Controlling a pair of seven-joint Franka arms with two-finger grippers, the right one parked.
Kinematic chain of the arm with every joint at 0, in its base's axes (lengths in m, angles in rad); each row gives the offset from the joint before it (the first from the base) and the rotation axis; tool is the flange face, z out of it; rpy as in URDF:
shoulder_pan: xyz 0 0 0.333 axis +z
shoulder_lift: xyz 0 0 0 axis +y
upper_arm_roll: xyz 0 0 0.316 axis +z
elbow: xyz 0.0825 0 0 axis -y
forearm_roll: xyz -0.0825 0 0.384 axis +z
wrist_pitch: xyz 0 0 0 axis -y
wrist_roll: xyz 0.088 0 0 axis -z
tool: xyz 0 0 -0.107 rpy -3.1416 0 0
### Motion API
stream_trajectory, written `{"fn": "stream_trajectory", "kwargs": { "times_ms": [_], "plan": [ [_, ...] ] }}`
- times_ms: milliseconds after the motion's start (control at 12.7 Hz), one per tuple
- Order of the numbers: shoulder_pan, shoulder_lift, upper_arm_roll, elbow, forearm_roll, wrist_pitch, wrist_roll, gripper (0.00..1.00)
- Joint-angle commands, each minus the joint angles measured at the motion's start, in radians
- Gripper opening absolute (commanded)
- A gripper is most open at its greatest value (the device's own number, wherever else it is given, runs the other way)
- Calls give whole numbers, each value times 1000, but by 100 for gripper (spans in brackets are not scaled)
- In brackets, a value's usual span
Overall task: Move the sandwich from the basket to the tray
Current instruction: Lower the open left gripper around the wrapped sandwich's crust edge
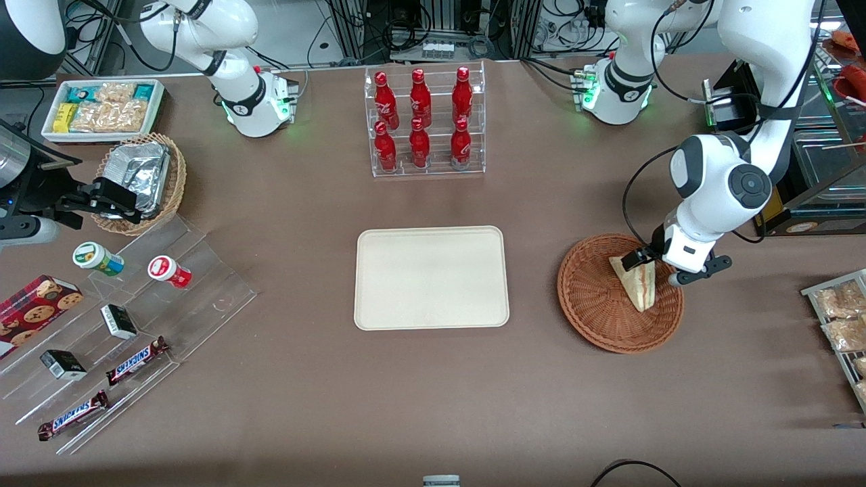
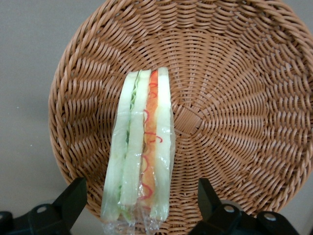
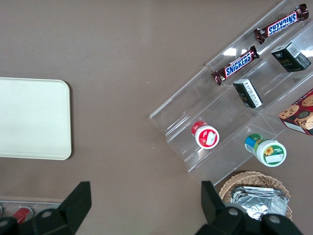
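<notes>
Jaws of the left gripper (image 2: 139, 205) stand apart above the triangular white-bread sandwich (image 2: 142, 147), long axis running between them, in the round reddish-brown wicker basket (image 2: 234, 73).

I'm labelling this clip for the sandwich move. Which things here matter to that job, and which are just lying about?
Job:
- triangular white-bread sandwich
- round reddish-brown wicker basket holding it
- flat cream rectangular tray
- left gripper, open above the sandwich

Lying about:
- red bottles in a clear rack
- Snickers bars
- tan basket of foil packets
</notes>
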Motion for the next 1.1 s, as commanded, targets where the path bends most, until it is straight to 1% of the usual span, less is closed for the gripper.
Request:
{"fn": "stream_trajectory", "kwargs": {
  "times_ms": [0,79,157,236,394,709,866,1024],
  "plan": [
    [11,-18,-9,-68,-13,107,-15,96],
    [11,-6,-9,-74,-13,129,-23,83],
    [11,-6,-9,-72,-13,129,-37,62],
    [11,-7,-9,-72,-13,127,-40,35],
    [11,-7,-9,-72,-13,126,-42,0],
    [10,-45,-9,-46,-11,72,-35,0],
    [5,-67,-10,25,-6,-48,-32,0],
    [2,-67,-12,145,4,-214,-34,0]
  ]
}}
